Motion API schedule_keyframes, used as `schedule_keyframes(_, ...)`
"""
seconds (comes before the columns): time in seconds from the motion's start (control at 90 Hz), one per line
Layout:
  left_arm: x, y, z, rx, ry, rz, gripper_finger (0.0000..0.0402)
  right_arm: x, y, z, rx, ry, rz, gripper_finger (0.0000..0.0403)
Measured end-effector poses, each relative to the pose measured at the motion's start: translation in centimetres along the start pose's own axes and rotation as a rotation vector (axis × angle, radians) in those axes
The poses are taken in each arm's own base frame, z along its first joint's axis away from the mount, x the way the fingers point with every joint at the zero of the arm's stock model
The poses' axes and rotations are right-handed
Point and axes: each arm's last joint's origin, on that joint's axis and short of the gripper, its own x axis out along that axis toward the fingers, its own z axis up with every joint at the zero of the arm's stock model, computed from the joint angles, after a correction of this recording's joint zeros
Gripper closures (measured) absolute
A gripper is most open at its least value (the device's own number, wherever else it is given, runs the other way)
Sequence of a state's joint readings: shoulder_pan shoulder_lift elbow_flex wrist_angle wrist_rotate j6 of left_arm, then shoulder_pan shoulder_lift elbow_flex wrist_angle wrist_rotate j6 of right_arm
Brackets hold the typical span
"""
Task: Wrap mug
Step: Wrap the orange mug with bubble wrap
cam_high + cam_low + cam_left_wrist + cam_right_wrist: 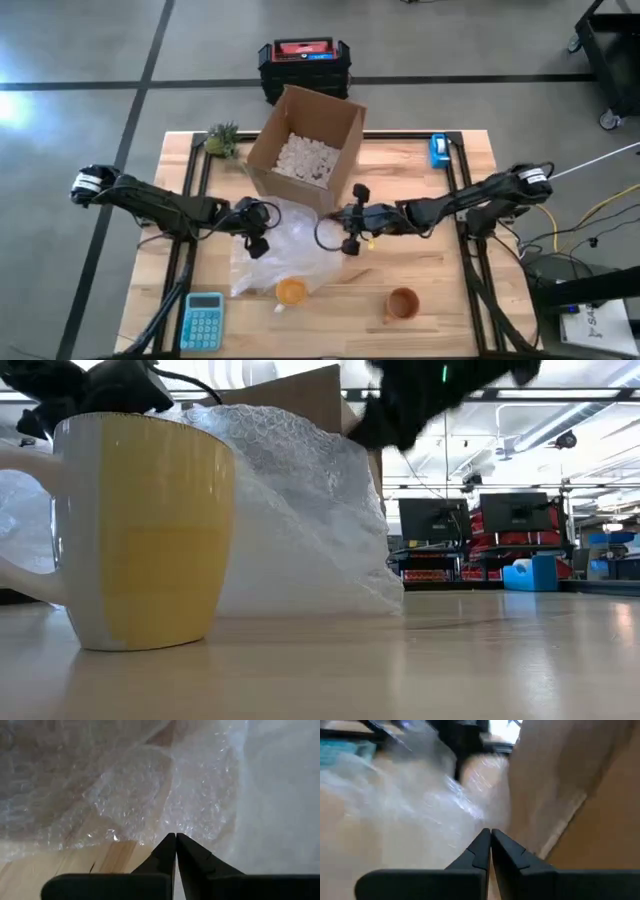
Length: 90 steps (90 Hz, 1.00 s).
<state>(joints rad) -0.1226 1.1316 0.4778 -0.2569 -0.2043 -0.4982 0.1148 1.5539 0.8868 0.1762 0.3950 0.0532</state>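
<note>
A sheet of clear bubble wrap (290, 240) lies mid-table in front of the cardboard box (305, 145). In the low view the wrap (300, 510) rises like a tent behind a yellow mug (145, 530), which stands upright near the front edge (290, 292). A brown mug (402, 303) stands to its right. My left gripper (256, 232) is shut at the wrap's left edge. My right gripper (347, 222) is shut at its right edge. My left gripper pinches the wrap's left edge (172, 827) between its shut fingertips (176, 836); one layer or several, I cannot tell. It comes in from the table's left. The wrap is raised there and its lower part rests on the table. My right gripper has its fingertips (490, 832) shut at the wrap's right edge (470, 812), coming from the table's right. The view is blurred, so the exact place of contact does not show. The wrap stands raised on this side (370, 480).
The open box holds white packing peanuts (305, 160) close behind the wrap. A teal calculator (203, 320) lies at the front left. A blue tape dispenser (439, 150) sits at the back right and a small plant (222, 140) at the back left.
</note>
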Motion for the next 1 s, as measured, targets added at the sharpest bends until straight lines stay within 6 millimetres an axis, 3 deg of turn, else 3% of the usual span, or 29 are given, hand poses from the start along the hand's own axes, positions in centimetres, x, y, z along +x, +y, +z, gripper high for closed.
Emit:
schedule_keyframes(0.2, 0.0, -0.1, 0.2, 0.014, -0.017, -0.009, 0.0401, 1.4, -3.7, -1.6, 0.007, 0.076, -0.194, 0.0403)
schedule_keyframes(0.333, 0.1, -0.1, 0.2, 0.014, -0.018, -0.010, 0.0402, 0.4, -4.6, -1.2, -0.016, 0.098, -0.190, 0.0403)
schedule_keyframes(0.544, 0.2, -0.1, 0.1, 0.018, -0.015, -0.009, 0.0402, -3.9, -2.2, 2.9, -0.048, -0.072, 0.194, 0.0403)
schedule_keyframes(0.656, 0.2, -0.1, 0.1, 0.013, -0.015, -0.009, 0.0402, -4.4, 0.0, 4.0, -0.084, -0.214, 0.305, 0.0403)
schedule_keyframes(0.722, 0.2, -0.1, 0.1, 0.012, -0.016, -0.010, 0.0402, -3.6, 1.3, 4.1, -0.116, -0.284, 0.322, 0.0403)
schedule_keyframes(0.811, 0.2, -0.1, 0.2, 0.011, -0.020, -0.012, 0.0402, -0.8, 2.8, 3.6, -0.155, -0.243, 0.327, 0.0403)
schedule_keyframes(1.0, 0.2, -0.1, 0.1, 0.011, -0.016, -0.012, 0.0402, 5.7, 4.1, 2.1, -0.366, 0.130, 0.127, 0.0403)
